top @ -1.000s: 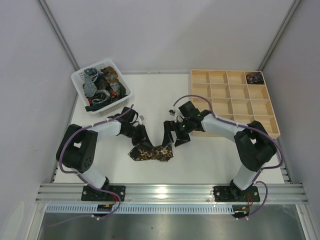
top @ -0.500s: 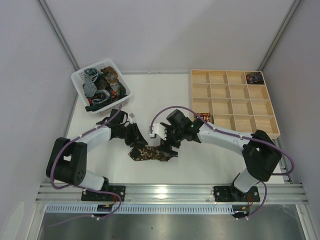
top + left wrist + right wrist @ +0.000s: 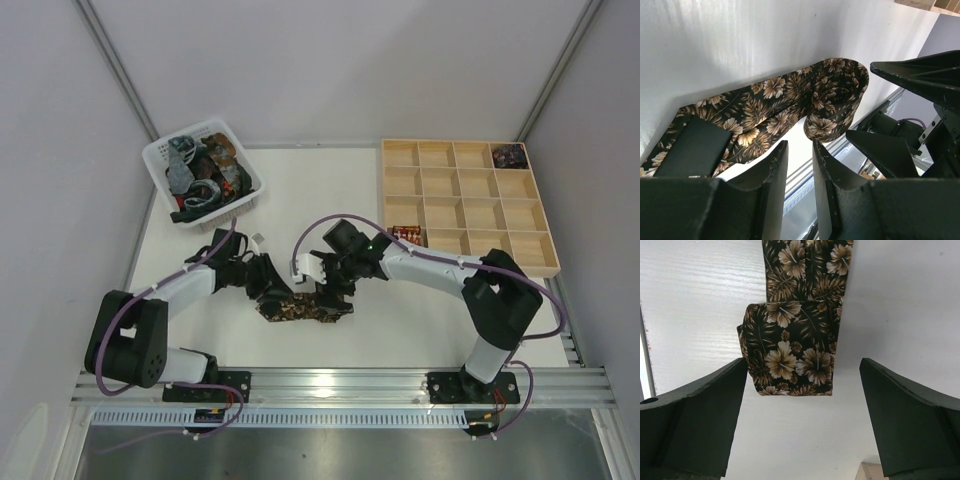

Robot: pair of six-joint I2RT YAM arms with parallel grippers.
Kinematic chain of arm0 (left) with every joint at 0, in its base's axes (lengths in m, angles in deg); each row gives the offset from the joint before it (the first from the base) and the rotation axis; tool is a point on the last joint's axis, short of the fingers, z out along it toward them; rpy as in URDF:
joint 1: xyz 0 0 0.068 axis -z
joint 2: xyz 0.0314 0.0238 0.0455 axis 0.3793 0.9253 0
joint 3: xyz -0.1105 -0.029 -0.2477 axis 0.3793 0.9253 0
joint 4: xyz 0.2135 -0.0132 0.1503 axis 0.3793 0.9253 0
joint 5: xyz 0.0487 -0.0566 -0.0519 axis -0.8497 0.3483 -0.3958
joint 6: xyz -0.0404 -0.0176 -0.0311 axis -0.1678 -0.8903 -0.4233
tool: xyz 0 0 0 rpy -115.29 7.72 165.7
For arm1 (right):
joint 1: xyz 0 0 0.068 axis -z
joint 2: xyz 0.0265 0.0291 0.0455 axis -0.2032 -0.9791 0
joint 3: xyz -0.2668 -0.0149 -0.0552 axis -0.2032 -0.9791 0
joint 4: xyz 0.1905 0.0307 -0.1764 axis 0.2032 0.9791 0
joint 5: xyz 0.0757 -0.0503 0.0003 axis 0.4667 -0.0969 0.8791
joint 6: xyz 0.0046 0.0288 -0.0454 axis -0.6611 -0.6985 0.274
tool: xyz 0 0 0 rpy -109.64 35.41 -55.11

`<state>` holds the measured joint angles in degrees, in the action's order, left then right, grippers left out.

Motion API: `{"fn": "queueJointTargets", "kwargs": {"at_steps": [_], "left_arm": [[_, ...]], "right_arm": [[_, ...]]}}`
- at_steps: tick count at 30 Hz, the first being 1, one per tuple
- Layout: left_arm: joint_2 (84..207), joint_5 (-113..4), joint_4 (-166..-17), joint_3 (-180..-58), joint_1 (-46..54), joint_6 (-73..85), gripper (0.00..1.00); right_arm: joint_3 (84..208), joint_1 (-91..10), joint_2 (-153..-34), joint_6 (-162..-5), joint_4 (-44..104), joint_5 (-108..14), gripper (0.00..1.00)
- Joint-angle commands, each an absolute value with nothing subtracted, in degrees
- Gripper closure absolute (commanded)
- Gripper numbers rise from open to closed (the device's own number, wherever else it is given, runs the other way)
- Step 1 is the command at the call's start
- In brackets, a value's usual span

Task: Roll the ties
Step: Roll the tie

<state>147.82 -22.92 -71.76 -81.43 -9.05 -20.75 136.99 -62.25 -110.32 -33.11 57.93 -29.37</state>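
Observation:
A dark brown tie with tan flowers [image 3: 300, 308] lies on the white table, one end wound into a loose roll. In the left wrist view the tie [image 3: 765, 110] runs flat to the roll [image 3: 832, 100]. My left gripper [image 3: 272, 292] hovers at the tie's left end, its jaws a narrow gap apart with nothing between them [image 3: 800, 165]. My right gripper [image 3: 328, 290] is wide open and empty, just above the roll [image 3: 790, 357], its fingers to either side [image 3: 802, 390].
A white basket [image 3: 158, 152] at the back left holds several more ties [image 3: 205, 172]. A wooden compartment tray [image 3: 465, 200] at the right holds a rolled tie [image 3: 510, 155] at its far corner and a red one [image 3: 405, 234]. An aluminium rail [image 3: 340, 382] runs along the front.
Both grippers have stayed just above the brown tie. The right gripper turned in place above the rolled end. The strand that was lifted now lies flat on the table.

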Motion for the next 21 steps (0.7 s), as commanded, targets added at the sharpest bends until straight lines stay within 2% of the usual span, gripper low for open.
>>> {"fn": "queueJointTargets", "kwargs": {"at_steps": [1,7,21], "left_arm": [[146.0,-19.9,-74.6,-80.4,-10.2,-21.6,0.68],[145.5,-19.1,-74.0,-80.4,-11.0,-21.1,0.68],[146.1,-18.3,-73.0,-81.1,-12.1,-19.7,0.68]], "right_arm": [[139.0,-63.4,-111.6,-32.8,58.4,-27.8,0.01],[138.6,-64.6,-112.3,-33.3,59.2,-28.2,0.0],[137.5,-67.0,-116.1,-33.3,55.7,-38.4,0.0]]}}
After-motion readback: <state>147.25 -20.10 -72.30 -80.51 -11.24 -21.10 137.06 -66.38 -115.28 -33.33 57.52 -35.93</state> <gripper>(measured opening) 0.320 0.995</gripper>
